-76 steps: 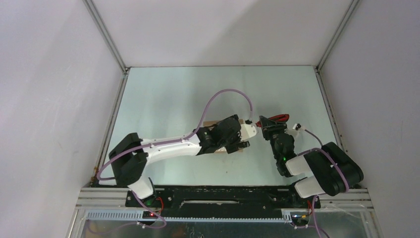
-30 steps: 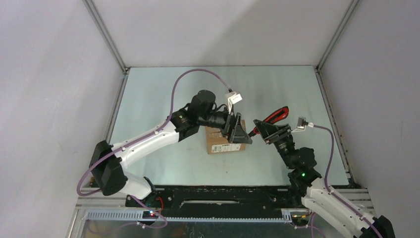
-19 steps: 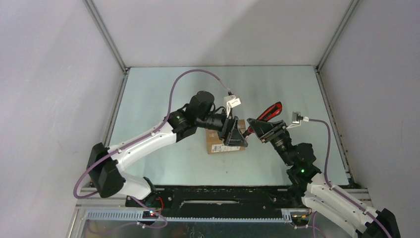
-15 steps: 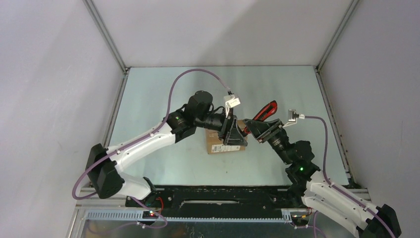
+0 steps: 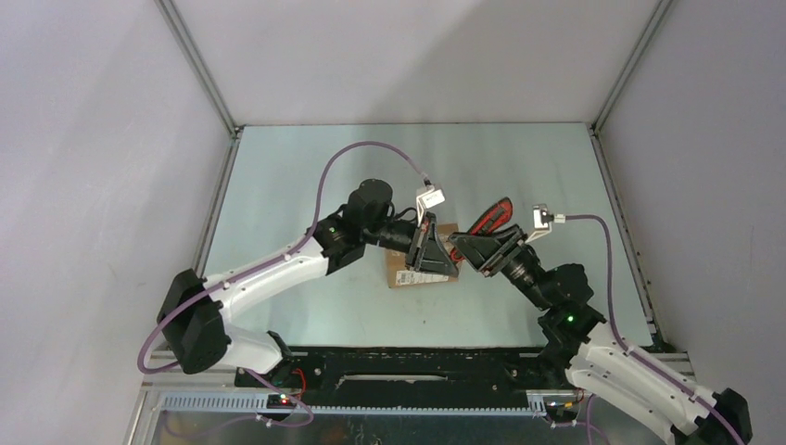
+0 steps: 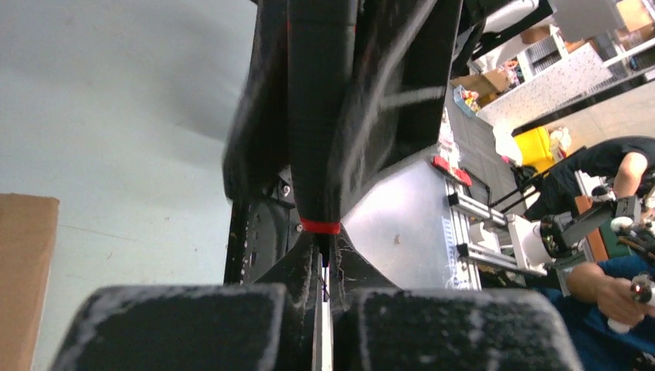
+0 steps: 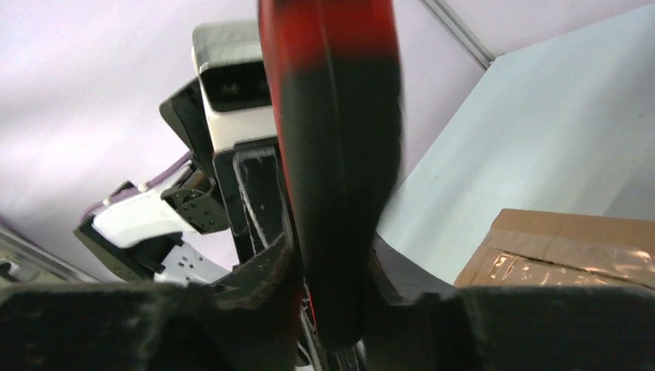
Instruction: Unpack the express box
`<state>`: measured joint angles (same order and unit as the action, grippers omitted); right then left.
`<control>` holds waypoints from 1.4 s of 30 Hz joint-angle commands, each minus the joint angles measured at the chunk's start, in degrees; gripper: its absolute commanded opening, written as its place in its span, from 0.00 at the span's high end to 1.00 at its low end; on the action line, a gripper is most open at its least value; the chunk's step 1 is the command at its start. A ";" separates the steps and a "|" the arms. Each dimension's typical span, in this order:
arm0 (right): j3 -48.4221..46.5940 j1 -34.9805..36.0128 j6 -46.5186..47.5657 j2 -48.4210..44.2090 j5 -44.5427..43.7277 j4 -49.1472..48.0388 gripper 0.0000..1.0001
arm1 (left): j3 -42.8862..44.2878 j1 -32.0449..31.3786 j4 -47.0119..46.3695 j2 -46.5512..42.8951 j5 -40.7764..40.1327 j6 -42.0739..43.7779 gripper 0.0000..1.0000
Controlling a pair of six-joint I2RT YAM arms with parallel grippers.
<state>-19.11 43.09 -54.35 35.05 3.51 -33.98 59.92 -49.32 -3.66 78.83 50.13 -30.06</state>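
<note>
We see a pale green counter (image 5: 306,176) closed in by white walls (image 5: 417,56), with metal frame posts (image 5: 199,65) in the back corners. Beyond the enclosure, the left wrist view shows a workroom with people.

The express box (image 5: 414,276) lies flat near the counter's middle, its white label facing the arms' bases. Both grippers meet high above its right end. The right gripper (image 5: 461,247) is opening around the red-and-black utility knife (image 5: 491,215), whose handle slants up and away. The left gripper (image 5: 445,252) faces it with its jaws pressed together, seemingly on the knife's thin tip. Neither gripper touches the box.
</note>
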 commanded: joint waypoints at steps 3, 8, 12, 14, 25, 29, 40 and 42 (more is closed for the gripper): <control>-2.77 -10.78 -1.07 -7.92 12.54 11.25 0.35 | 5.85 0.00 21.37 -0.44 5.93 17.16 1.00; -2.94 -18.47 -3.28 -11.17 29.44 13.85 0.27 | 8.23 -0.06 29.71 -0.09 7.43 23.53 1.00; -3.56 -18.96 -1.66 -10.67 36.05 16.71 0.25 | 11.33 -0.96 38.29 1.25 8.43 29.84 1.00; -3.82 -18.96 -0.81 -10.81 38.12 17.70 0.28 | 11.44 -1.21 38.77 1.28 8.85 29.97 1.00; -7.50 -18.12 7.71 -10.23 45.06 28.08 0.37 | 12.59 -1.43 43.75 2.04 12.65 34.91 1.00; -8.68 -16.25 10.24 -8.74 45.03 30.54 0.34 | 12.59 -1.69 44.09 2.08 12.20 35.11 1.00; -10.86 -9.60 15.28 -4.50 40.03 36.46 0.65 | 13.04 -1.86 44.84 2.36 11.57 35.36 1.00; -10.86 -9.80 15.37 -4.25 39.66 36.58 0.81 | 12.94 -1.84 44.96 2.15 11.38 35.45 1.00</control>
<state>-27.51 32.93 -40.73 30.06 44.49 1.30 68.27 -50.68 43.18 81.49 59.70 3.75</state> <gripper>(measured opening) 0.300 0.036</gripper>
